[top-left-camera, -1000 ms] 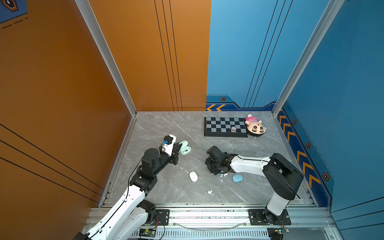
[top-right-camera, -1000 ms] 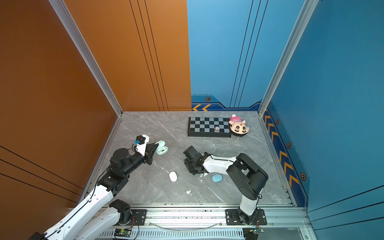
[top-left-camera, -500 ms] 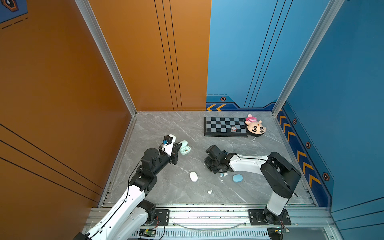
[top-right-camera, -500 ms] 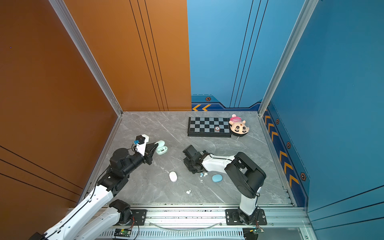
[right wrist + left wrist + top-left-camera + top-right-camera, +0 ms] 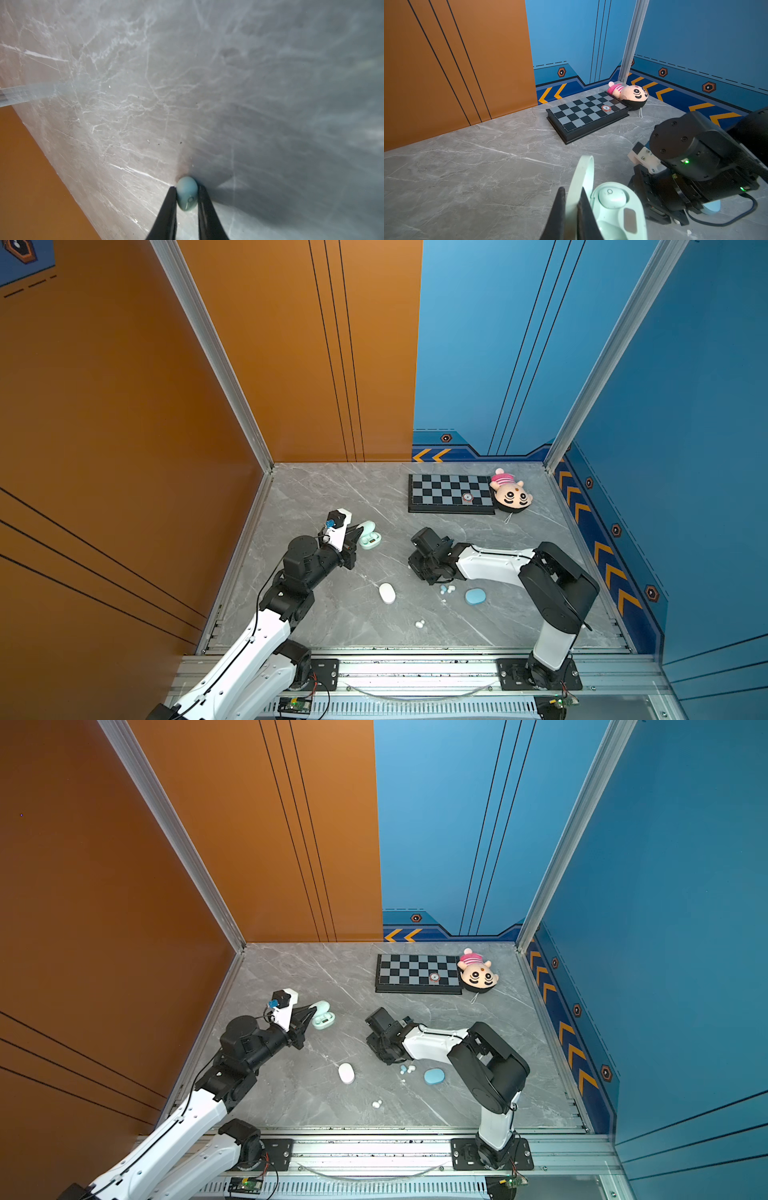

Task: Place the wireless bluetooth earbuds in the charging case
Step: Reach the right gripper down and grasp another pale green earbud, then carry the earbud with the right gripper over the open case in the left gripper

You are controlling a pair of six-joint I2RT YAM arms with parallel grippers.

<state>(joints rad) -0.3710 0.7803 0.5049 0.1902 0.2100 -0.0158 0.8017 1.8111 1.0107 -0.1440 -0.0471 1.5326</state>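
An open mint green charging case is held up above the grey table, with one mint earbud seated in it. My left gripper is shut on its upright lid. My right gripper points down at the table and is shut on a pale blue-green earbud that touches the surface. In both top views its fingers are hidden under the right wrist. Light blue earbuds and white earbuds lie loose near the front.
A closed white case and a closed blue case lie near the front. A chessboard with a red chip and a plush doll sit at the back right. Walls enclose three sides.
The right gripper's jaws have narrowed onto the earbud, and the right wrist has shifted slightly left. The left arm and the mint case have not moved.
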